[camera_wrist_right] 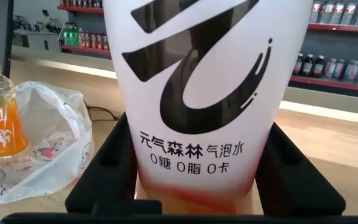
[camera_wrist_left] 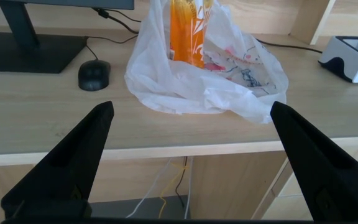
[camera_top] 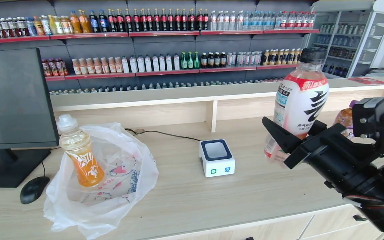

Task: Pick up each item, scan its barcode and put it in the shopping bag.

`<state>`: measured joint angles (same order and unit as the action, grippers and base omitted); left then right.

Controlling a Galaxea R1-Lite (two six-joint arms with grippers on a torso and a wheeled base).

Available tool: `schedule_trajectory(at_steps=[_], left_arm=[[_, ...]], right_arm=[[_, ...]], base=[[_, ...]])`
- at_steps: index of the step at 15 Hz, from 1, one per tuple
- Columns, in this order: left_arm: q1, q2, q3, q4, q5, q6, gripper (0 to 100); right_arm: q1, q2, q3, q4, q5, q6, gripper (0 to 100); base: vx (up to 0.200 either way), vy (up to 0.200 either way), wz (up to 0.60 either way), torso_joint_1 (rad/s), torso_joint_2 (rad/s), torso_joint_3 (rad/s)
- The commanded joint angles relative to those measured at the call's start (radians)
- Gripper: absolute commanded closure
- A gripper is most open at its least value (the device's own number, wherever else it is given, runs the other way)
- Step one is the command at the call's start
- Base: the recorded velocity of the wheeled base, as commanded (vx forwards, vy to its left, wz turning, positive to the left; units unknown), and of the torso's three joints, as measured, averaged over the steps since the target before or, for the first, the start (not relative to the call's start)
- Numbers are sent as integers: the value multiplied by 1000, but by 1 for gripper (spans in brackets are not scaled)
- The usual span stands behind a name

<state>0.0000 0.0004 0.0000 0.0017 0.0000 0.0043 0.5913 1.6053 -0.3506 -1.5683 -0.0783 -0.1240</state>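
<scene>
R end effector (camera_top: 294, 140) clamped on white bottle (camera_top: 300, 100), held above desk (camera_top: 212, 200), frame right | L end effector (camera_wrist_left: 191, 109) wide, nr desk edge facing bag (camera_top: 130, 176) | orange bottle (camera_top: 80, 153) upright in bag, lower left | scanner (camera_top: 216, 157) centre

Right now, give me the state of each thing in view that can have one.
Pink-and-white plastic bottle, black cap: capped, held in the air.
Right tool: shut on that bottle.
Left tool: open, empty.
Translucent white plastic shopping bag: mouth open.
Orange plastic drink bottle: capped, standing in that bag.
</scene>
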Motion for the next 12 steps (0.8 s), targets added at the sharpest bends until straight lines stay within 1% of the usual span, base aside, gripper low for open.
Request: schedule_trajectory(at_steps=[1,3,11,12], left_arm=[[0,0,0,0,0,0,0],[0,0,0,0,0,0,0],[0,0,0,0,0,0,0],[0,0,0,0,0,0,0]], right_arm=[[9,11,16,-3,0,4,100],[15,-4,50,-3,0,38,100],[16,-15,42,-3,0,44,100],[15,-13,39,-3,0,44,100]], base=[[0,0,0,0,0,0],[0,0,0,0,0,0],[0,0,0,0,0,0],[0,0,600,-2,7,-2]])
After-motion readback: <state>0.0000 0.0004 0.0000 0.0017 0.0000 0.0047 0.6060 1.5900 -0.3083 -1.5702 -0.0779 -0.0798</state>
